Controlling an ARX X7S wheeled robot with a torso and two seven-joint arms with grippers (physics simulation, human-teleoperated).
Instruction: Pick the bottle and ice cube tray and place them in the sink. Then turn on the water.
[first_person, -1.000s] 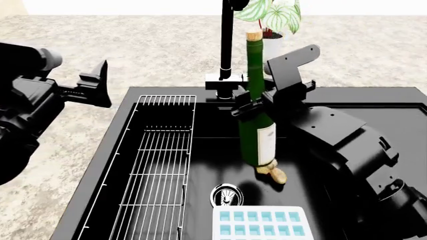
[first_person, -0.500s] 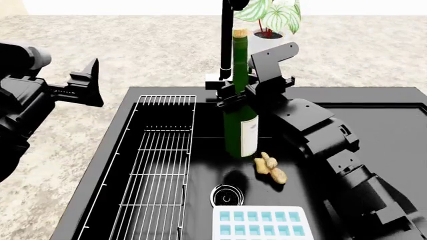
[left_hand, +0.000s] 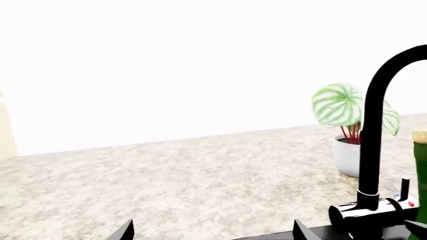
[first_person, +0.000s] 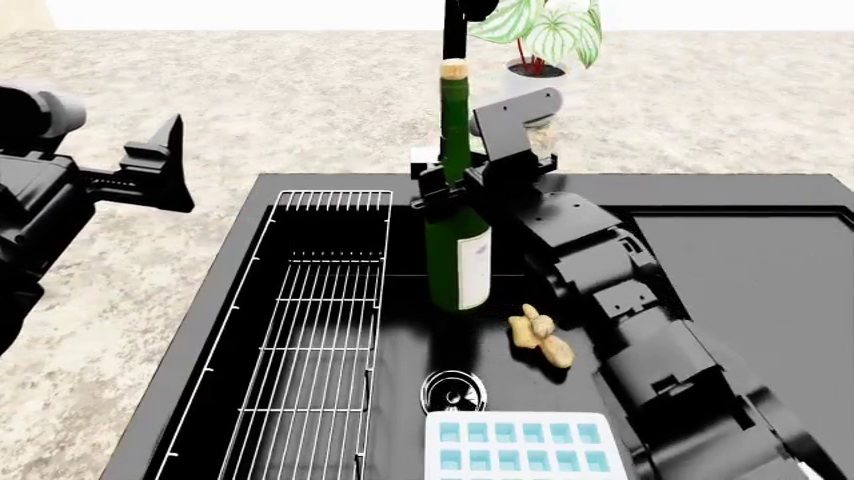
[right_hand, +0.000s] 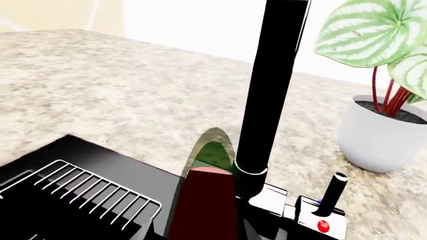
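Kitchen (sink (first_person: 320, 190), tap (first_person: 454, 60), granite counter (first_person: 267, 100))

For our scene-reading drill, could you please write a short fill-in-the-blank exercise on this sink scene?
1. The right tool is shut on the ____, held upright over the sink.
2. The ice cube tray lies inside the sink, near the round ____.
3. The wire rack sits on the sink's ____ side in the head view.
4. The potted plant stands behind the ____.

Missing words: bottle; drain; left; tap
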